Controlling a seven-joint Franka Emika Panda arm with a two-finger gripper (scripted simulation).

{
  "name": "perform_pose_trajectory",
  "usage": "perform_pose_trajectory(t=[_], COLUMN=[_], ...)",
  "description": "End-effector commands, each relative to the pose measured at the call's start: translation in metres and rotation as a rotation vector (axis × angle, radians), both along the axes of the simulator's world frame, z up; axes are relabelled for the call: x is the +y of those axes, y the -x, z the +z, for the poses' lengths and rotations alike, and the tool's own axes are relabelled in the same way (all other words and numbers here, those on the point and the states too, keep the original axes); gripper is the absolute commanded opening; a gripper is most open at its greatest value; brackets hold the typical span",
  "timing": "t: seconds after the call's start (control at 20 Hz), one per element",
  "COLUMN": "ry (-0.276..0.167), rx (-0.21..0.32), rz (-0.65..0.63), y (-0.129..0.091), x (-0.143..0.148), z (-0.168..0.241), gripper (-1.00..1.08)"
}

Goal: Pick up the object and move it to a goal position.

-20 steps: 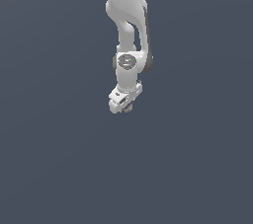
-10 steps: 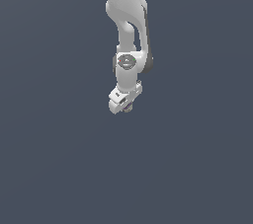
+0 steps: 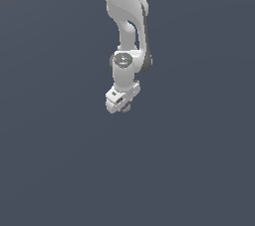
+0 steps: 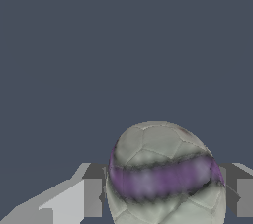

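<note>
Arm (image 3: 124, 16): hanging down from the exterior view's top edge, carrying the load.
Gripper (image 3: 125, 106): gripping the ball, held wide by it, fingers (image 4: 94, 196) flanking it for transport.
Object (image 4: 165, 176): sitting between the fingers, a purple-banded ball.

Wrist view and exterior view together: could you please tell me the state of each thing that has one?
Pincer: shut on the ball, with a finger on either side.
Ball: gripped, grey-white with a purple band.
Arm: hanging downward.
</note>
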State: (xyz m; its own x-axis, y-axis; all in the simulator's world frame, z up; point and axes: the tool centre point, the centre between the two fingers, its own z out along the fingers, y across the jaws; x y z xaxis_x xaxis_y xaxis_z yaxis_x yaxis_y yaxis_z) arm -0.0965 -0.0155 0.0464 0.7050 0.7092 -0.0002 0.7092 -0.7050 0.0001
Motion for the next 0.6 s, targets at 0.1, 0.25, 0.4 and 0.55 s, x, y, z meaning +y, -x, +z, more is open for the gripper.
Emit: perform_pose_trajectory(t=[0.1,0.25,0.4,0.55], ry=[0.000,0.000,-0.001,-0.001], rx=[-0.002,-0.001,-0.001,-0.001], rz=[-0.001,-0.001,0.000,0.000], y=[0.001,0.002,0.003,0.005], x=[-0.025,-0.047,-0.075,-0.107], z=[0.014,0.027,0.042,0.060], gripper=[-1.00,-1.00,-1.00,-1.00])
